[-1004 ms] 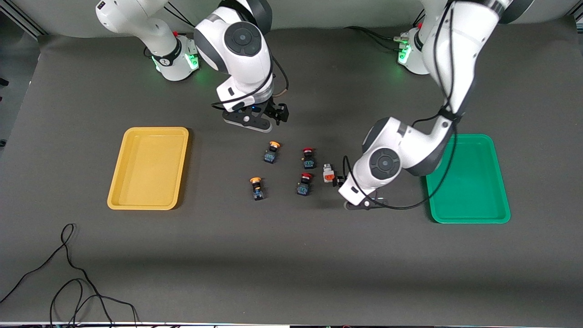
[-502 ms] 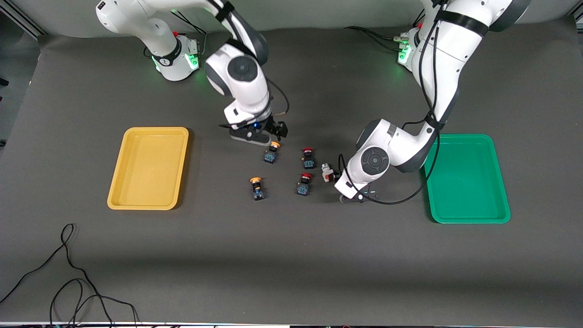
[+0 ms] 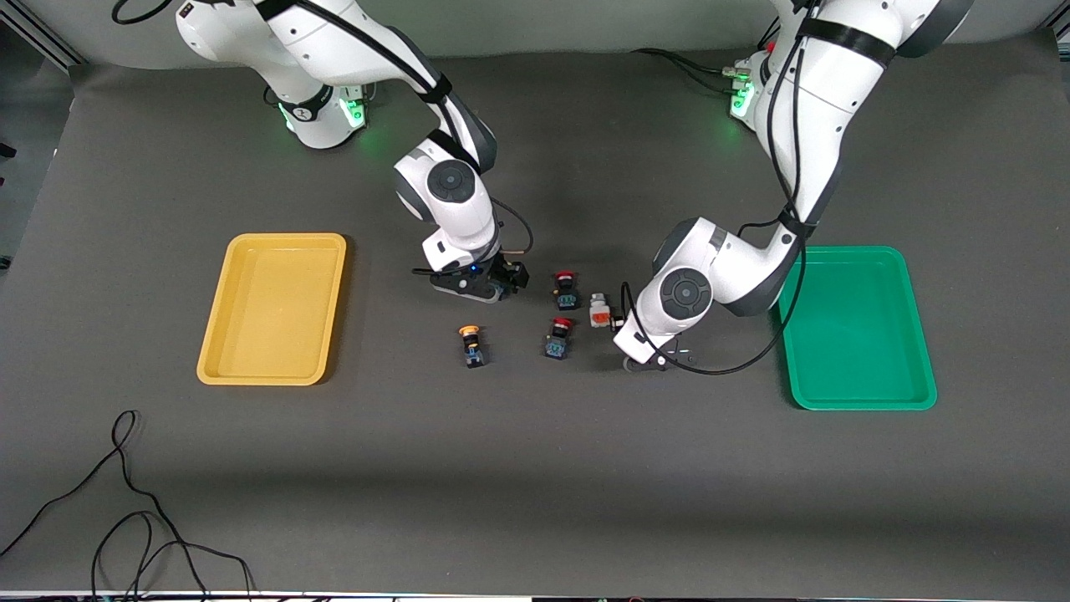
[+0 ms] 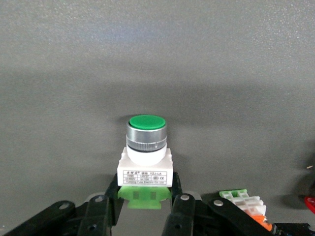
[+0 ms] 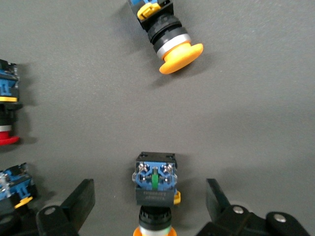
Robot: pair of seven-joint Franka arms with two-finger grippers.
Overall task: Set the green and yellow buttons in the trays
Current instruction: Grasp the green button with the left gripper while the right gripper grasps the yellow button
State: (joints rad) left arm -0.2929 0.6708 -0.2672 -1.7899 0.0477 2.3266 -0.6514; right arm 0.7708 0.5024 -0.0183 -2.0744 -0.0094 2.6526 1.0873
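Dark grey matting covers the table (image 3: 535, 485); a yellow tray (image 3: 272, 308) sits toward the right arm's end and a green tray (image 3: 861, 328) toward the left arm's end, neither holding a button.

Front view: the right gripper (image 3: 476, 284) is coming down above the mat, covering one button completely. Only the right wrist view shows it — a blue-black button body (image 5: 155, 179) w/ an orange-yellow cap edge cut off by the frame, lying between the two fingers (image 5: 78, 201), which stand wide apart w/o touching it. A second yellow-capped button (image 3: 471, 344) lies on its side nearer the front camera, well apart from both trays.

Left gripper (image 3: 623, 326) is low, mostly hidden under its own wrist in the front view. The left wrist view fills the gap: a green-capped button (image 4: 146, 155) on a white body, upright, w/ the fingers (image 4: 179, 211) drawn in against its green base — closed on it, and it looks to be resting on the mat. Beside it, a white-bodied button (image 3: 599, 310) w/ orange on it, only partly seen in the wrist view.

Two red-capped switches (image 3: 566, 289) lie between the grippers; coiled black cable (image 3: 125, 518) lies at the mat's near corner.
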